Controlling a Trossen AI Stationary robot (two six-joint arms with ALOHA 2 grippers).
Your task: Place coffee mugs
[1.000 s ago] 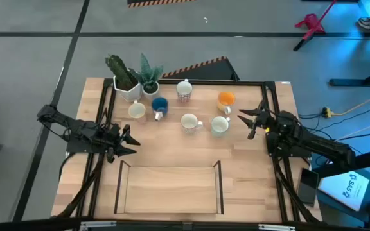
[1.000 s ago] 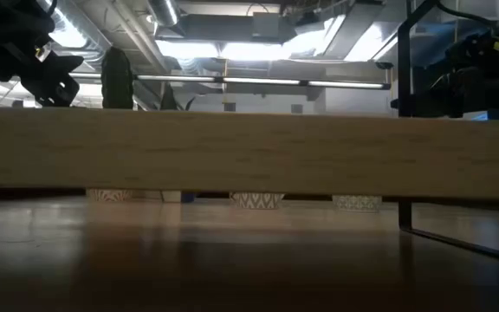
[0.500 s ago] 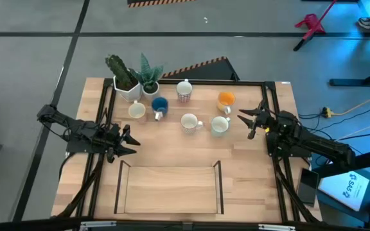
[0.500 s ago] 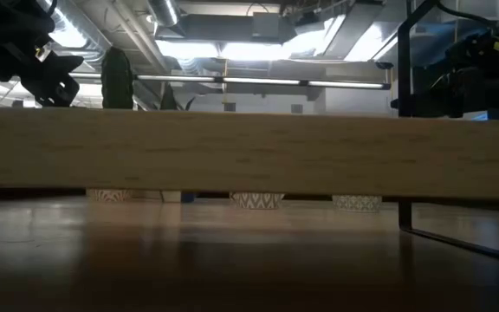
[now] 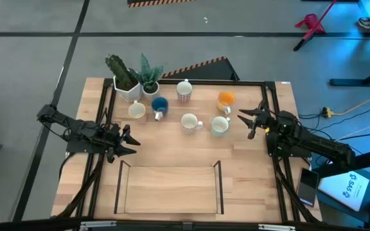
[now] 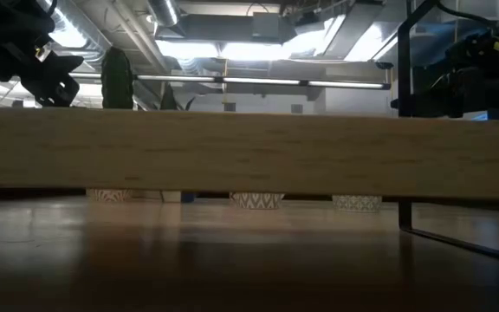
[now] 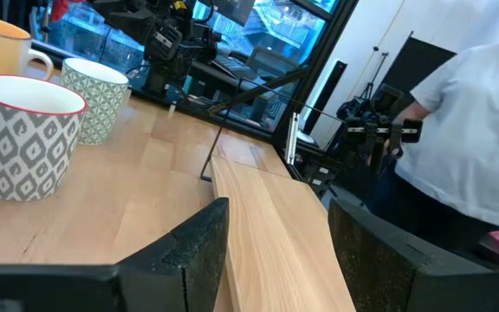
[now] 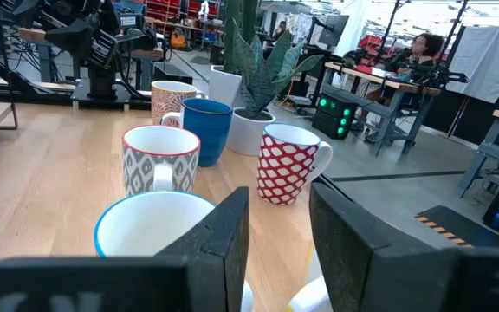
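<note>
High view: six coffee mugs point(image 5: 189, 121) clustered, blue, orange, rest pale; left claw point(image 5: 128, 140), right claw point(image 5: 245, 119) both released.

Two dark jointed arms; left gripper point(image 5: 129, 140) and right gripper point(image 5: 245, 122) black (blocky matte fingers).

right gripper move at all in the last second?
No. In the high view the right gripper sits open at the same spot beside the green-patterned mug, just inside the table's right frame rail, as before.
</note>
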